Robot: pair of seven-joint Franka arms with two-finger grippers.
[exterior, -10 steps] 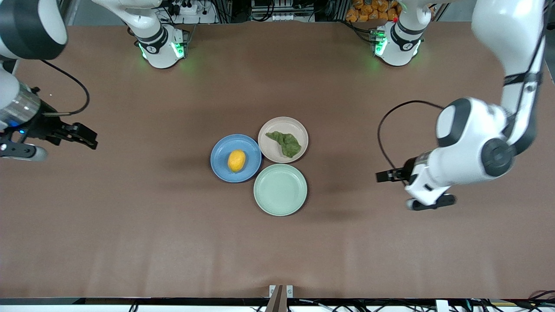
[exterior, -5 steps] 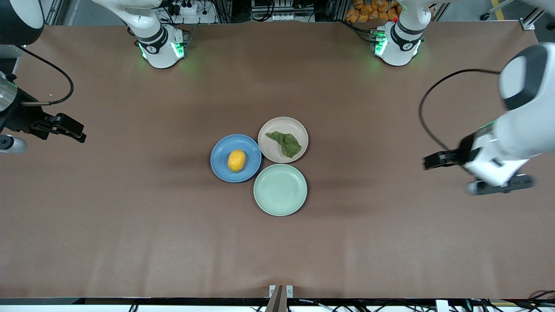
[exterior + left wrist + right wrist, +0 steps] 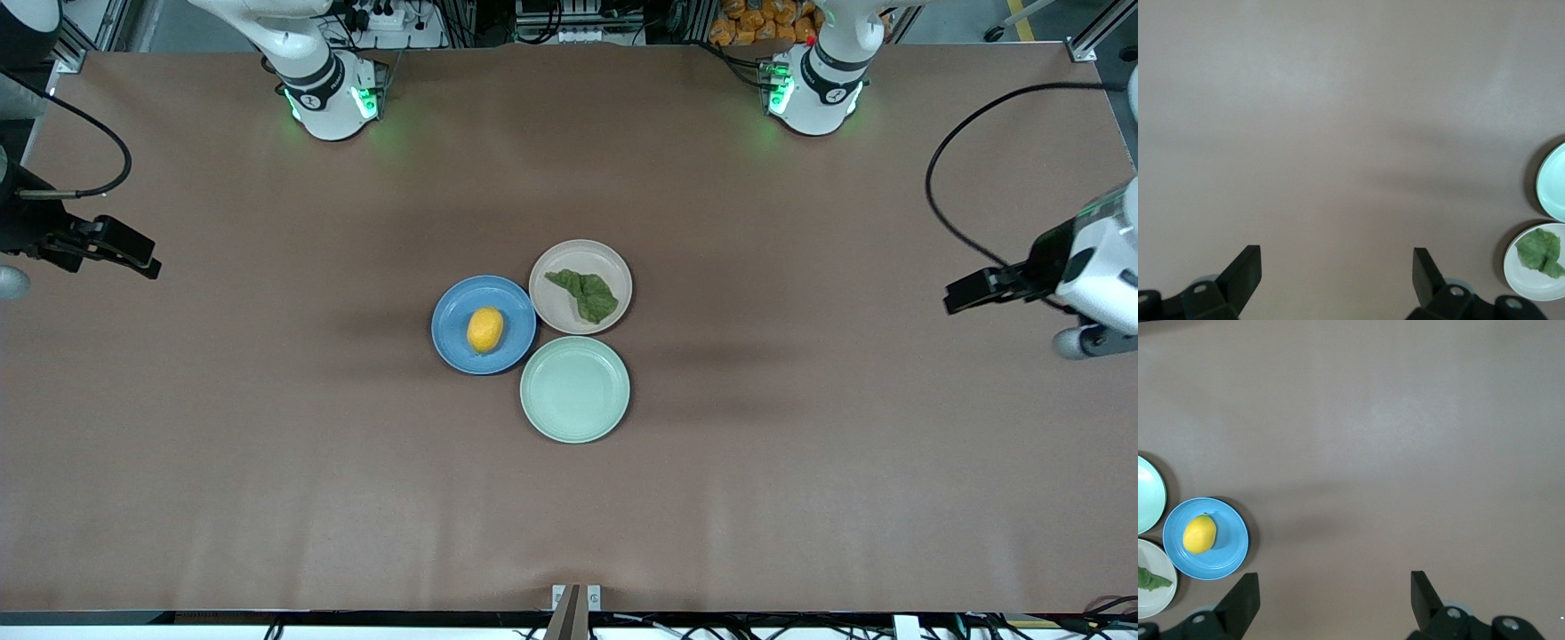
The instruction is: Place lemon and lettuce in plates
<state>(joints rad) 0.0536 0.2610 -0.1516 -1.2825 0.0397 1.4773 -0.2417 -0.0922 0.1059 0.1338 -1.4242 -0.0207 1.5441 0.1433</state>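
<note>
The lemon (image 3: 484, 330) lies in the blue plate (image 3: 453, 313) at the table's middle; both also show in the right wrist view, lemon (image 3: 1199, 533) on plate (image 3: 1228, 553). The lettuce (image 3: 585, 294) lies flat in the beige-pink plate (image 3: 558, 311), touching the blue one; the left wrist view shows the leaf (image 3: 1540, 251) on its plate (image 3: 1518, 273). My left gripper (image 3: 965, 294) is open and empty, over bare table at the left arm's end. My right gripper (image 3: 138, 259) is open and empty, over bare table at the right arm's end.
A pale mint-green plate (image 3: 574, 388) sits empty, nearer the front camera than the other two and touching them. The arm bases (image 3: 331, 98) stand along the table's top edge. Brown table surface (image 3: 800, 498) surrounds the plates.
Both arms have drawn away from the plates toward their own ends of the table, the left arm by a long way. The lemon, lettuce and plates have not moved.
</note>
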